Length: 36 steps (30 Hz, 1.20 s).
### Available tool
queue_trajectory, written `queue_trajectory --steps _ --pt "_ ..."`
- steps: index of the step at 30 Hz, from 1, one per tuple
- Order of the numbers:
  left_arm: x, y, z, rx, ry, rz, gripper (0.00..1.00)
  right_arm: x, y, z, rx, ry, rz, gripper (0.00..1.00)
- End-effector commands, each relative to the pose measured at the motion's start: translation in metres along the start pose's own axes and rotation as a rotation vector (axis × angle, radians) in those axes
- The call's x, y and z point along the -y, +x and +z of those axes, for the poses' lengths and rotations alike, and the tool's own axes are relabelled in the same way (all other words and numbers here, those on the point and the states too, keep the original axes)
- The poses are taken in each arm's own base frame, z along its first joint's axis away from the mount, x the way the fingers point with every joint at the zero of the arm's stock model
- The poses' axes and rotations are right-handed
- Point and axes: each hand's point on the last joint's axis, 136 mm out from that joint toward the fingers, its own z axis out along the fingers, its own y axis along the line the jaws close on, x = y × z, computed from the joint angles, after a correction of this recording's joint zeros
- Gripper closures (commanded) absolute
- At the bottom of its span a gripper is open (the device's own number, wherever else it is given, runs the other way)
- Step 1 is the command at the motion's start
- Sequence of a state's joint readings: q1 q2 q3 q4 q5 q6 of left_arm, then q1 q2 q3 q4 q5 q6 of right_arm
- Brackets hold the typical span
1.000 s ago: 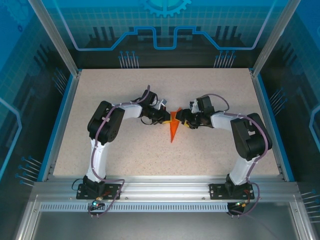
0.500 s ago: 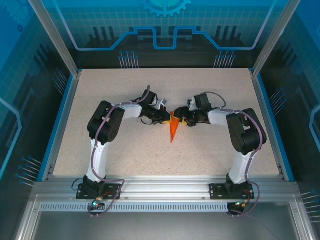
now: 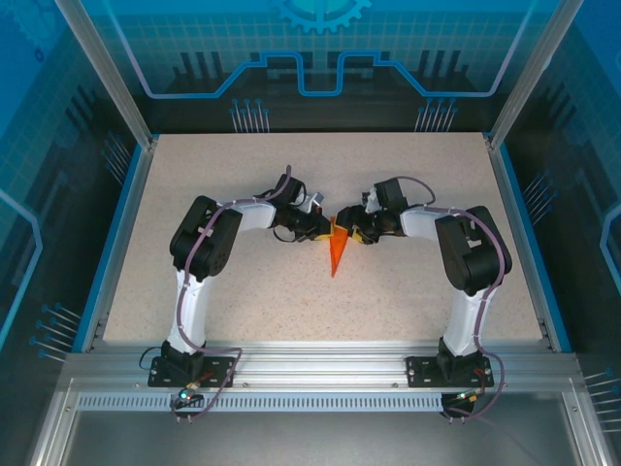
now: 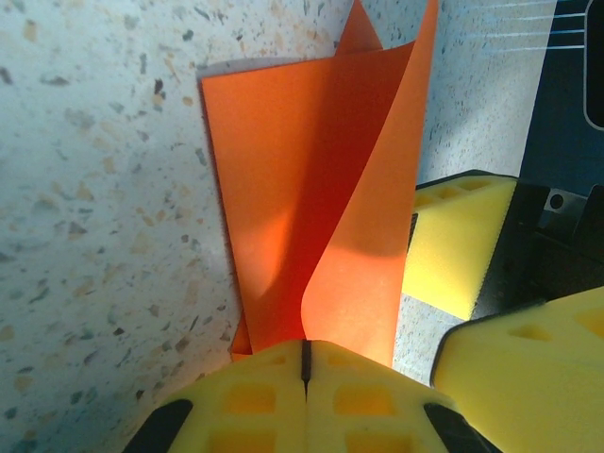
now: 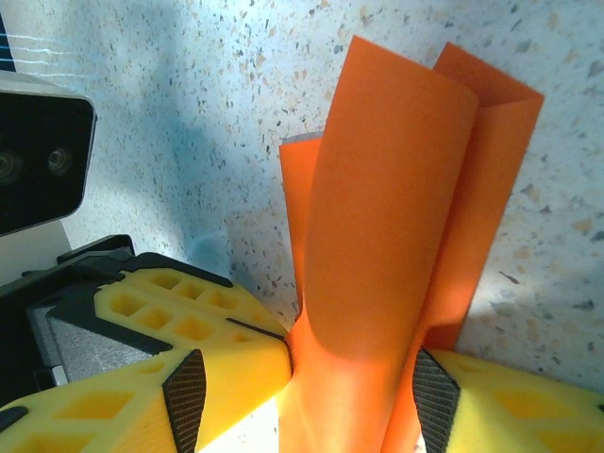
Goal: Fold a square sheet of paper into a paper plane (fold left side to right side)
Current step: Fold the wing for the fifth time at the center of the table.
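Paper plane (image 4: 311,189) in left hand (image 4: 304,357)

Orange paper plane (image 3: 336,254), half folded, at about the middle of the bench (image 3: 243,301).
It is thin, plain, bright orange paper in a long narrow shape. The sharp tip points to the near edge of the bench and the wide end to the far edge. The layers are not pressed flat: one flap (image 4: 363,217) stands up and curls loosely over the flatter layers beneath it.
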<state>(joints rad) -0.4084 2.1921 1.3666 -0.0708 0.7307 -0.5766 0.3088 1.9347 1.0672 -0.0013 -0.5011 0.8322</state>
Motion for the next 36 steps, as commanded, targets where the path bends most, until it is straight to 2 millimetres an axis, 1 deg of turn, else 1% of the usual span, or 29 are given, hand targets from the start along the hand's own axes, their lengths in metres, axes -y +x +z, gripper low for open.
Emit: queue_trajectory --steps 1,11,15,19,25,29,36 --pt "0.005 -0.007 -0.003 0.002 0.02 0.01 1.0 0.008 0.009 0.008 -0.048 0.046 0.002 0.38" --pt "0.01 -0.013 -0.004 0.011 0.024 0.043 1.0 0.032 0.024 0.015 -0.122 0.193 0.025 0.38" --pt "0.007 -0.014 -0.002 0.005 0.013 0.047 1.0 0.038 0.026 0.017 -0.135 0.213 0.031 0.38" --pt "0.004 -0.015 0.002 -0.002 0.007 0.044 0.99 0.039 0.028 0.018 -0.141 0.217 0.03 0.39" --pt "0.0 -0.019 0.006 -0.003 0.006 0.041 0.99 0.04 0.029 0.017 -0.142 0.228 0.027 0.39" --pt "-0.006 -0.018 0.011 -0.013 -0.002 0.028 0.99 0.038 0.027 0.017 -0.136 0.219 0.016 0.39" --pt "-0.02 -0.007 0.014 -0.035 -0.021 0.007 0.99 0.018 0.019 0.01 -0.106 0.157 -0.032 0.39"
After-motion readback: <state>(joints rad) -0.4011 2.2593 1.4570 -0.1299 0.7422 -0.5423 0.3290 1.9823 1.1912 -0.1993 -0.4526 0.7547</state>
